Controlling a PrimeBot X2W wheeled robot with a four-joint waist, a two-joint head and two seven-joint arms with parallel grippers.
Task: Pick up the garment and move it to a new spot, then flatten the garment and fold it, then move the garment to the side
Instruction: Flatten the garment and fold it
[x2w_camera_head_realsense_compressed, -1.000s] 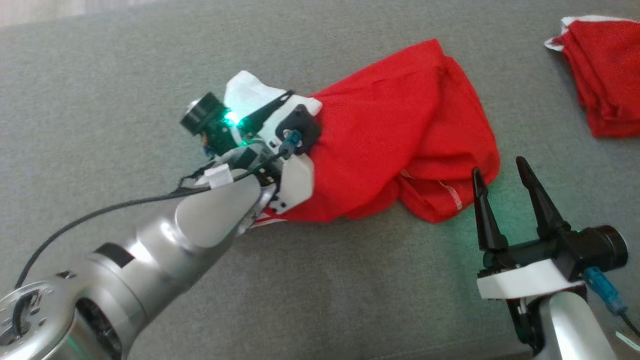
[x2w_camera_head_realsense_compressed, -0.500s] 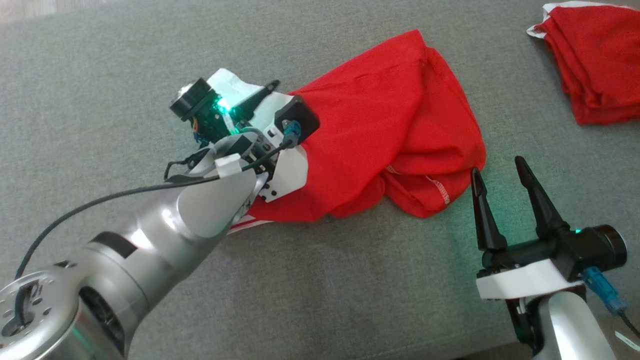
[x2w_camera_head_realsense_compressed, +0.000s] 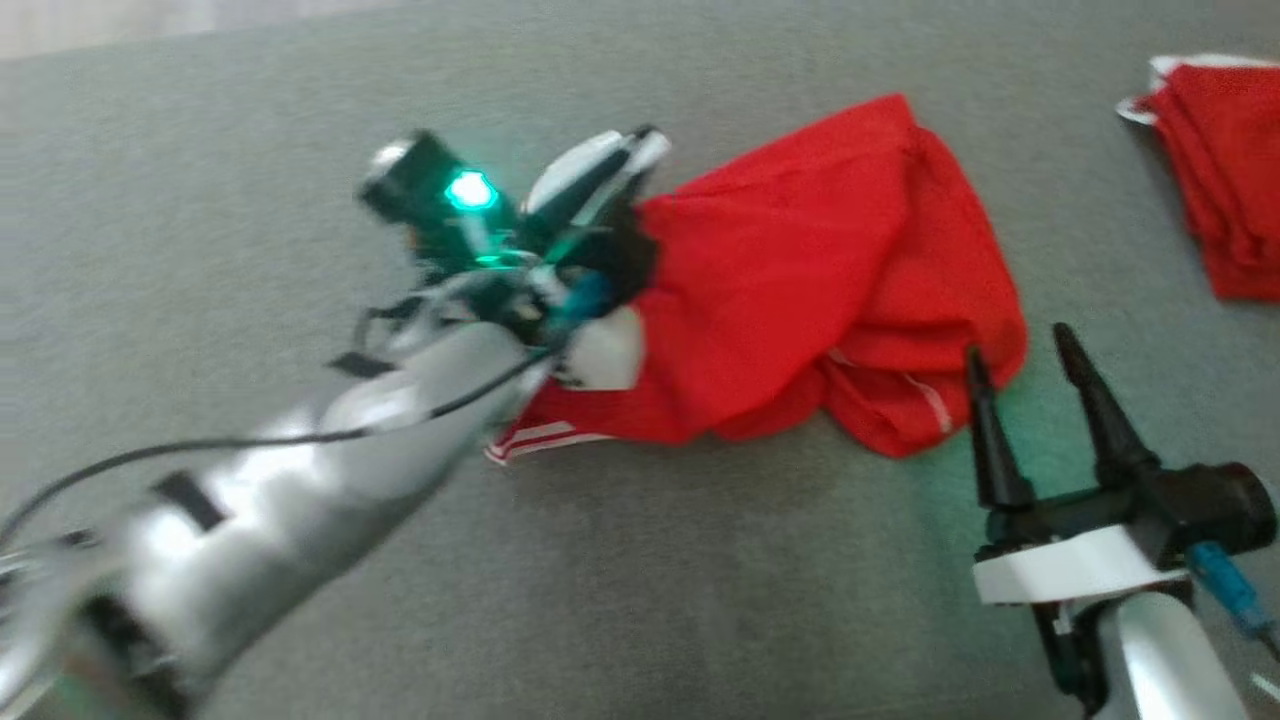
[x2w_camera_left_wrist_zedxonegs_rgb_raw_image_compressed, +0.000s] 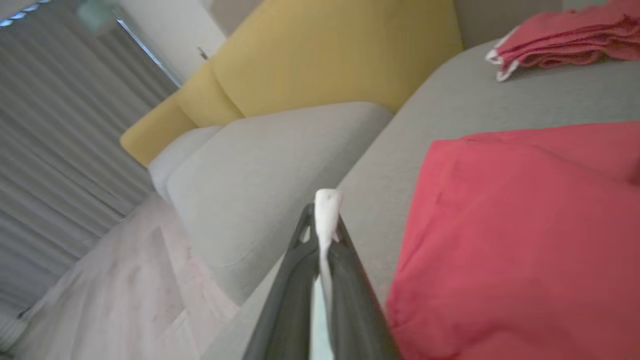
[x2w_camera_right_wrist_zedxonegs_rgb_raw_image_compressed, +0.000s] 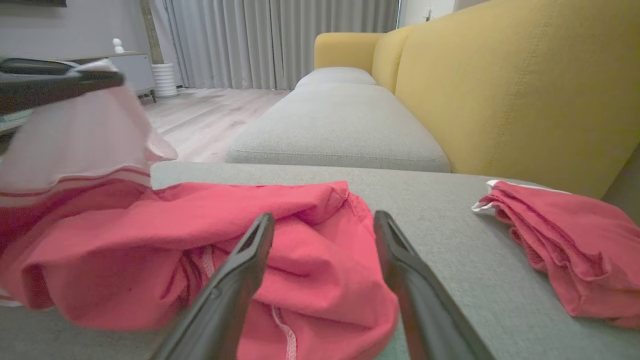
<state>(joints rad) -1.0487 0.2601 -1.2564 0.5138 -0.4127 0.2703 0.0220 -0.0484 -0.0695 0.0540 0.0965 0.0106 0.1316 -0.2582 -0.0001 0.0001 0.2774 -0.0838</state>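
The garment (x2w_camera_head_realsense_compressed: 800, 290) is a crumpled red jersey on the grey cushion, with a white panel and red-and-white striped trim at its left end. My left gripper (x2w_camera_head_realsense_compressed: 640, 145) is shut on that white panel and holds it lifted off the cushion. In the left wrist view the white cloth is pinched between the dark fingers of the left gripper (x2w_camera_left_wrist_zedxonegs_rgb_raw_image_compressed: 325, 220), with the garment (x2w_camera_left_wrist_zedxonegs_rgb_raw_image_compressed: 515, 240) spread to the right. The right gripper (x2w_camera_head_realsense_compressed: 1020, 350) stands open just right of the garment's lower right fold, not touching it. The right wrist view shows the garment (x2w_camera_right_wrist_zedxonegs_rgb_raw_image_compressed: 210, 245) lying in front of the right gripper (x2w_camera_right_wrist_zedxonegs_rgb_raw_image_compressed: 325, 225).
A second, nearly all-red cloth (x2w_camera_head_realsense_compressed: 1225, 170) with a white corner lies folded at the far right of the grey cushion (x2w_camera_head_realsense_compressed: 640, 580). A yellow sofa back (x2w_camera_right_wrist_zedxonegs_rgb_raw_image_compressed: 500, 85) rises behind it. Another grey cushion (x2w_camera_right_wrist_zedxonegs_rgb_raw_image_compressed: 340, 130) and a wooden floor (x2w_camera_right_wrist_zedxonegs_rgb_raw_image_compressed: 210, 115) lie beyond.
The left gripper has shut on the white panel and raised it, moving fast enough to blur. The head camera has shifted. The right gripper has stayed open and still.
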